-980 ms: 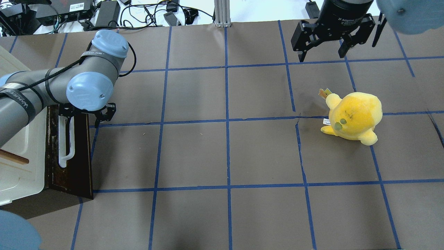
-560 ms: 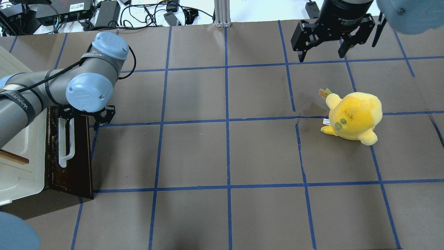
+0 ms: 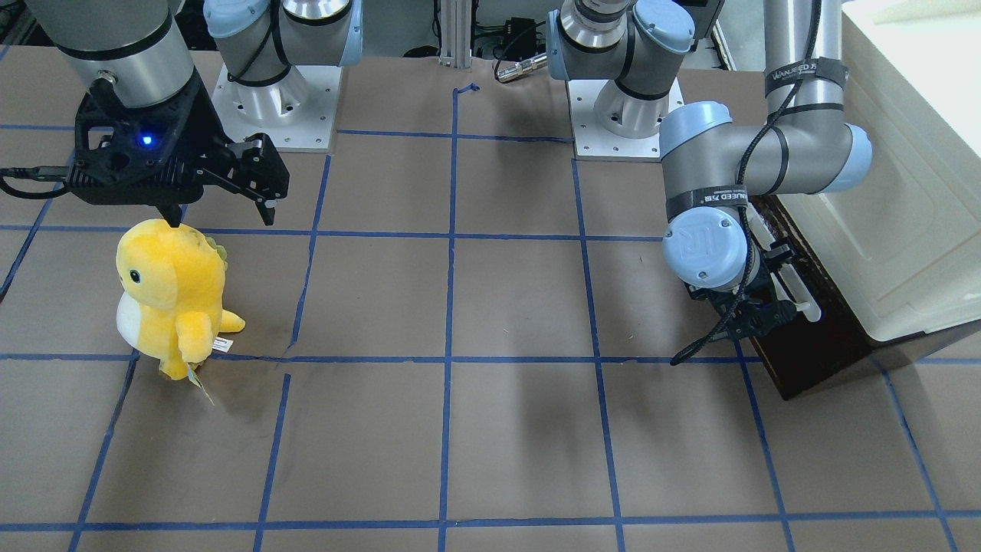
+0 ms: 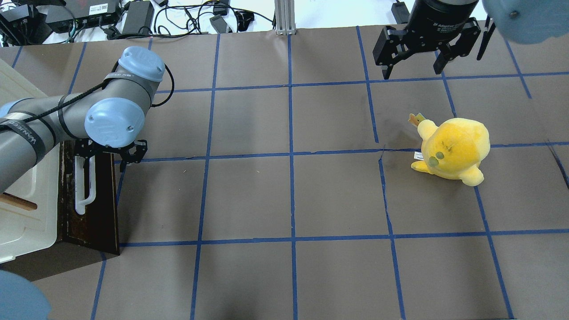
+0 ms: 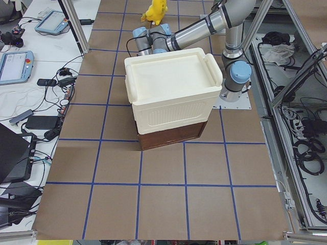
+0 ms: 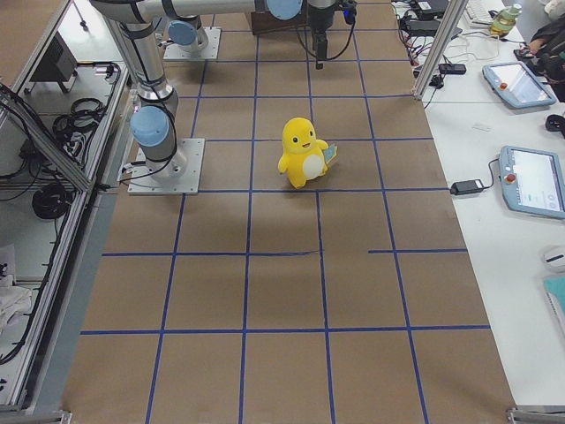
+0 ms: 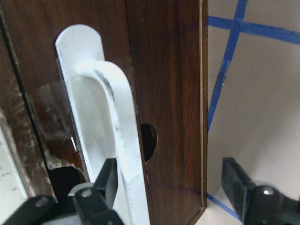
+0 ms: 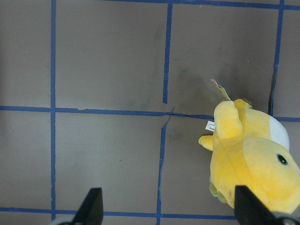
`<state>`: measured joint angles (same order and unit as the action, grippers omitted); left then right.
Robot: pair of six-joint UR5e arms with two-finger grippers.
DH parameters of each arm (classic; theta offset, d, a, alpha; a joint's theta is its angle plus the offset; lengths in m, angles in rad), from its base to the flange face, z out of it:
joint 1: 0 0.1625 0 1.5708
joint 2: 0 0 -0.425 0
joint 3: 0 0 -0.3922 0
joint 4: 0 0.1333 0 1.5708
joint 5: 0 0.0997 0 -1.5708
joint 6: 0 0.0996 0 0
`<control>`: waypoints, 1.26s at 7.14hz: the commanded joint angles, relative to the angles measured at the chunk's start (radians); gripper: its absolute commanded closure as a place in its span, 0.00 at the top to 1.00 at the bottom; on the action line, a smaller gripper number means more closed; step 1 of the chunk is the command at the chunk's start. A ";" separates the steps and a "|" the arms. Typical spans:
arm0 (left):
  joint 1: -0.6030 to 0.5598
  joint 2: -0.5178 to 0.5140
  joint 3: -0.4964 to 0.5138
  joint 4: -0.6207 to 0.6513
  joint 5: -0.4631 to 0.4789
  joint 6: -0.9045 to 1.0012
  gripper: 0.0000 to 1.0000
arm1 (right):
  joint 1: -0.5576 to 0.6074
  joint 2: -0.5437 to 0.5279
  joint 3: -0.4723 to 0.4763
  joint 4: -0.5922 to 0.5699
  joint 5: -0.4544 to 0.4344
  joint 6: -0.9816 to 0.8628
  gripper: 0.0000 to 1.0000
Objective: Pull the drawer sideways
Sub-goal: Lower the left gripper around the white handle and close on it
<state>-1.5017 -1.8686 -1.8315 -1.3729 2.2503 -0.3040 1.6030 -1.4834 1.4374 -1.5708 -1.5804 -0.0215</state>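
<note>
The drawer [image 4: 95, 209] has a dark brown front and a long white bar handle [image 4: 84, 186]; it sits closed under the cream-white cabinet [image 4: 22, 209] at the table's left edge. My left gripper [image 4: 109, 154] is open at the far end of the handle. In the left wrist view the handle [image 7: 119, 140] runs between the fingertips [image 7: 96, 197], close to the left one, and the gripper [image 7: 168, 199] is not closed on it. My right gripper [image 4: 413, 66] is open and empty, raised at the far right, and in its wrist view [image 8: 168, 211] looks down on the table.
A yellow plush toy [image 4: 451, 149] stands on the right half of the table, below and near my right gripper [image 3: 222, 215]. The cabinet [image 5: 171, 97] sits on the table's left end. Cables and power supplies [image 4: 133, 18] lie beyond the far edge.
My left arm's wrist has shifted slightly toward the near edge, along the handle. The drawer and the right arm have not moved.
</note>
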 commanded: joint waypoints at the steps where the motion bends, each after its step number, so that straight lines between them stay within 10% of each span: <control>1: 0.001 -0.003 -0.003 0.000 0.000 -0.001 0.81 | 0.000 0.000 0.000 0.000 0.000 0.000 1.00; 9: 0.006 0.016 -0.022 -0.003 0.023 -0.006 0.59 | 0.000 0.000 0.000 0.000 0.000 0.000 1.00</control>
<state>-1.4960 -1.8534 -1.8519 -1.3772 2.2725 -0.3055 1.6030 -1.4834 1.4373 -1.5708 -1.5807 -0.0215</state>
